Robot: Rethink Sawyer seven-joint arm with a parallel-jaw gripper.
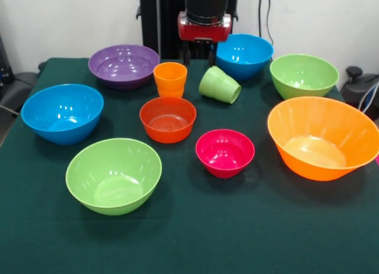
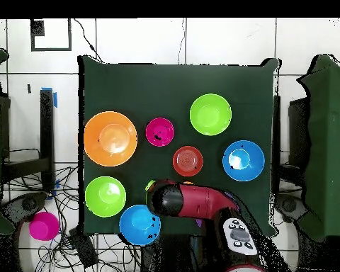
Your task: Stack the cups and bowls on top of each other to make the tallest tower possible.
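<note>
From the front, all ten pieces are visible on the green table point(image 1: 195, 238), and nothing is stacked; there is no tower. The orange cup point(image 1: 170, 79) stands upright just behind the small red-orange bowl point(image 1: 168, 119). The light green cup point(image 1: 219, 84) lies on its side beside it, close to it, with its base turned to the near right. The purple bowl point(image 1: 124, 65) is at the far left. One blue bowl point(image 1: 244, 55) is at the far side, behind the green cup.

The gripper point(image 1: 204, 26) hangs above the table between the purple bowl and this blue bowl, over the two cups. Below its red and black body its two fingers are visible, spread apart, so it is open.

From above, the red arm point(image 2: 201, 202) covers the purple bowl and the orange cup. That view shows something the front does not: a magenta round object point(image 2: 43, 226) off the table among cables.

Both views show the other bowls. These are the largest orange bowl point(image 1: 323, 137), the magenta bowl point(image 1: 225, 152), the second blue bowl point(image 1: 62, 113), and two light green bowls, one near point(image 1: 113, 174) and one far right point(image 1: 303, 74). Each stands apart from the others. Every bowl is open side up and has nothing inside.
</note>
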